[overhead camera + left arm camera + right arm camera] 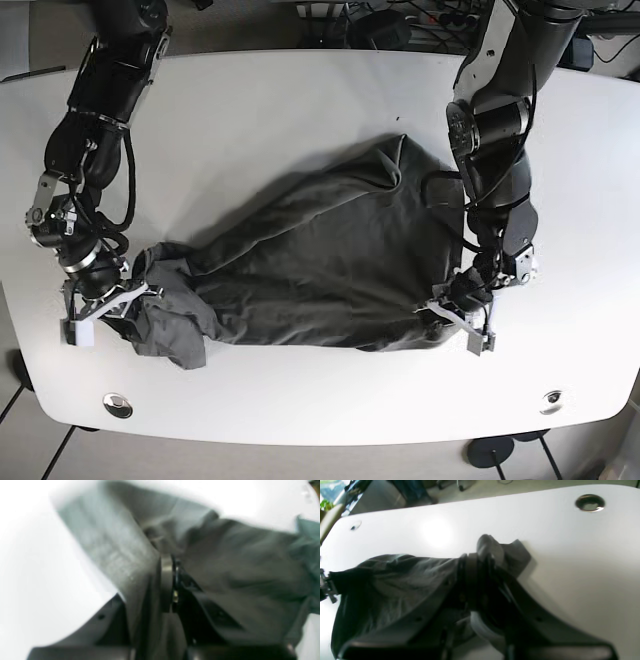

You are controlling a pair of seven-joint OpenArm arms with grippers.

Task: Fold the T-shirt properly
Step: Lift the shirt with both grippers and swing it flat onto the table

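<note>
A dark grey T-shirt (310, 265) lies crumpled across the middle of the white table (300, 100). My left gripper (452, 312), on the base view's right, is shut on the shirt's edge near the table's front. In the left wrist view the closed fingers (167, 580) pinch grey cloth (237, 580). My right gripper (112, 295), on the base view's left, is shut on the shirt's other end, where the cloth bunches. In the right wrist view the fingers (480, 565) clamp a fold of the shirt (395, 585), with a small flap sticking out past them.
Two round cable holes sit near the table's front edge, one at the left (117, 403) and one at the right (552, 401). Cables and equipment (400, 25) lie on the floor behind the table. The right wrist view shows a cable hole (590, 503).
</note>
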